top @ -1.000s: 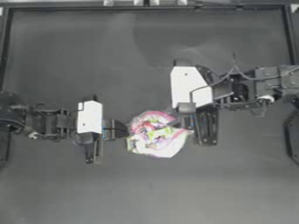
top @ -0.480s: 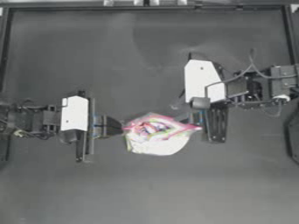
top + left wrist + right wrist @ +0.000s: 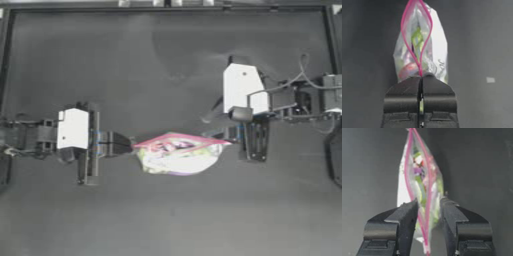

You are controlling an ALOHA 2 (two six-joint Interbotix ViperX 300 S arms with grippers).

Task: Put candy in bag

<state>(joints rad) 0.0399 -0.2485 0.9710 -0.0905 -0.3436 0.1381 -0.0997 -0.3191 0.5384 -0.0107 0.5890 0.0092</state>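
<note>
The bag (image 3: pixel 179 159), clear with a pink seal strip, lies between the two grippers at the table's middle. My left gripper (image 3: pixel 129 145) is shut on the seal's left end, and the left wrist view shows its jaws (image 3: pixel 421 78) pressed together on the strip. My right gripper (image 3: pixel 228 138) is at the seal's right end. In the right wrist view its jaws (image 3: pixel 428 203) stand apart, with the strip passing between them. The bag's mouth gapes a little. A yellow-green candy (image 3: pixel 417 40) shows inside the bag (image 3: pixel 437 60), among other colourful pieces.
The dark table (image 3: pixel 167 60) has a raised rim along its far and side edges. Both arms lie low across the middle, the left one (image 3: pixel 72 130) from the left and the right one (image 3: pixel 244 90) from the right.
Both arms have drawn apart, the left leftward and the right rightward. The bag has gone from a crumpled heap to a shape pulled wide along its pink seal.
</note>
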